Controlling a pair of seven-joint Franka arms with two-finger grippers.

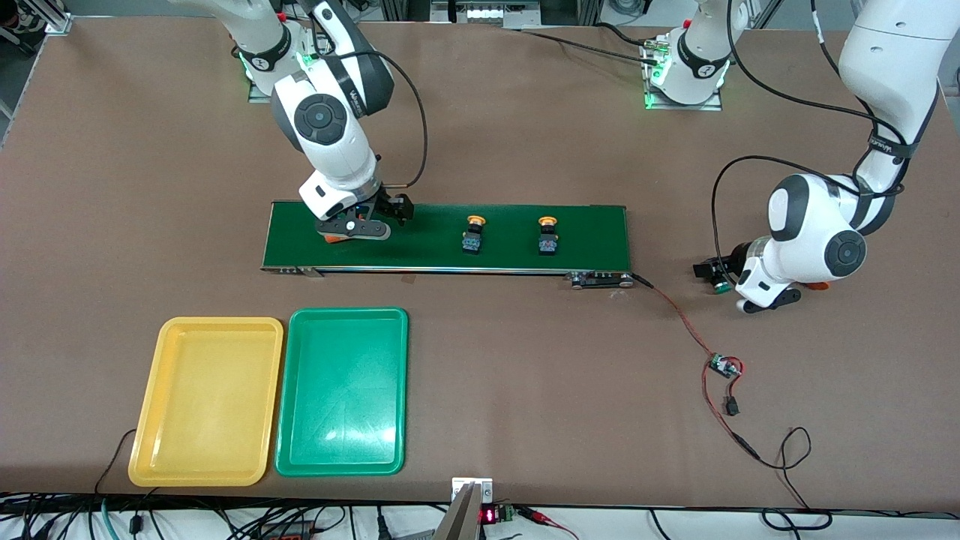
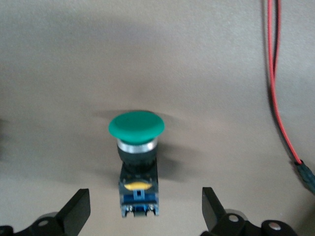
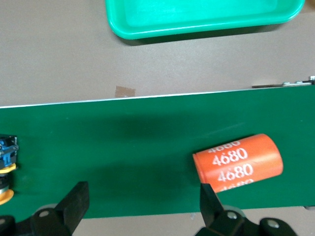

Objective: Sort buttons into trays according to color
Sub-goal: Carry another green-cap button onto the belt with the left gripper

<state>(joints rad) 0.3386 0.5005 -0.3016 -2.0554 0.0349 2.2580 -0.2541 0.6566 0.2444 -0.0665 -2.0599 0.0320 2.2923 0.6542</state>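
Two yellow-orange buttons (image 1: 474, 232) (image 1: 548, 233) stand on the dark-green belt (image 1: 510, 255). One of them shows at the edge of the right wrist view (image 3: 6, 164). A green button (image 1: 721, 285) (image 2: 136, 129) lies on the table off the belt's end, toward the left arm's end. My left gripper (image 1: 711, 271) (image 2: 146, 202) is low over it, open, and the button's blue body lies between the fingertips without touching them. My right gripper (image 1: 361, 227) (image 3: 142, 199) hangs open over the belt's other end, holding nothing. The yellow tray (image 1: 206, 330) and green tray (image 1: 341, 319) (image 3: 147, 30) lie side by side, nearer the front camera.
An orange cylinder (image 1: 334, 238) (image 3: 238, 162) marked 4680 lies on the belt right beside one right finger (image 3: 209, 196). A red wire (image 1: 679, 315) (image 2: 274, 83) runs from the belt's end to a small circuit board (image 1: 724, 367) near the green button.
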